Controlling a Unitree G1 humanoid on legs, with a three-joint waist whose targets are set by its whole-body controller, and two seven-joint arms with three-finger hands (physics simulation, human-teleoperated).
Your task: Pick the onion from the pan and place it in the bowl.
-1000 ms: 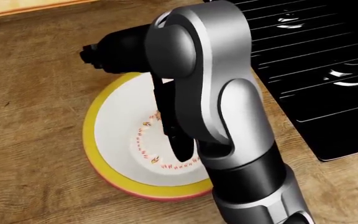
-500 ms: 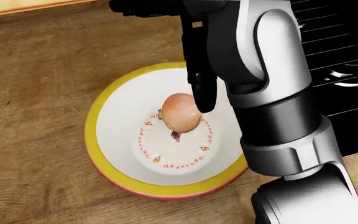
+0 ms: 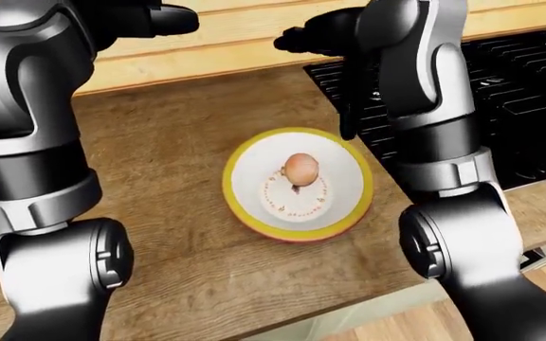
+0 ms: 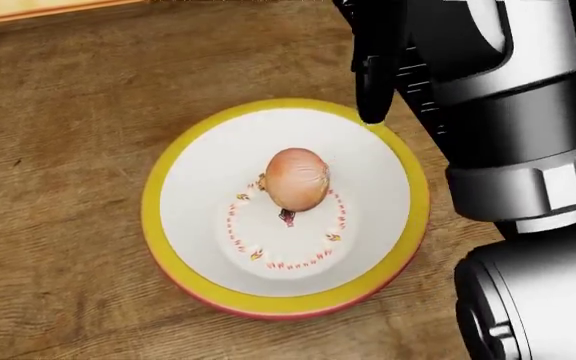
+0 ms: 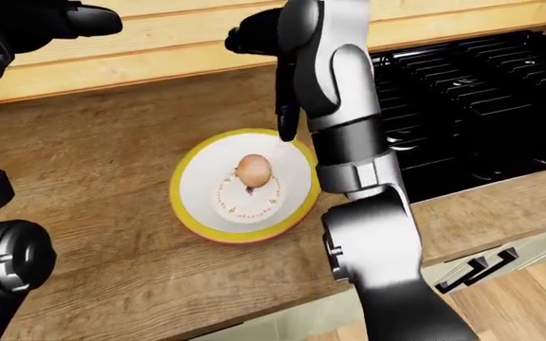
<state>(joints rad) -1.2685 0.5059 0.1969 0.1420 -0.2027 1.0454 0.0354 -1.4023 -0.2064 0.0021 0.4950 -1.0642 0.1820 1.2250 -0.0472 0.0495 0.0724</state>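
- Onion (image 4: 297, 178) resting in the middle of the bowl (image 4: 183, 225), upright on the ring of small printed marks, root end down.
- Bowl with yellow rim and white inside, sitting on the wooden bench (image 4: 58, 150), just beside the edge where the black stove (image 5: 462, 106) begins.
- Right hand (image 3: 316, 39) raised above the bowl's far rim, near the bench's wall edge; one dark finger (image 4: 372, 82) hanging down past that rim, clear of the onion, holding nothing; spread of the other fingers cannot be told.
- Left hand (image 3: 154, 18) up near the wall edge at the left-eye view's top left, well apart from the bowl, holding nothing; wide or narrow cannot be told.
- Pan out of sight.
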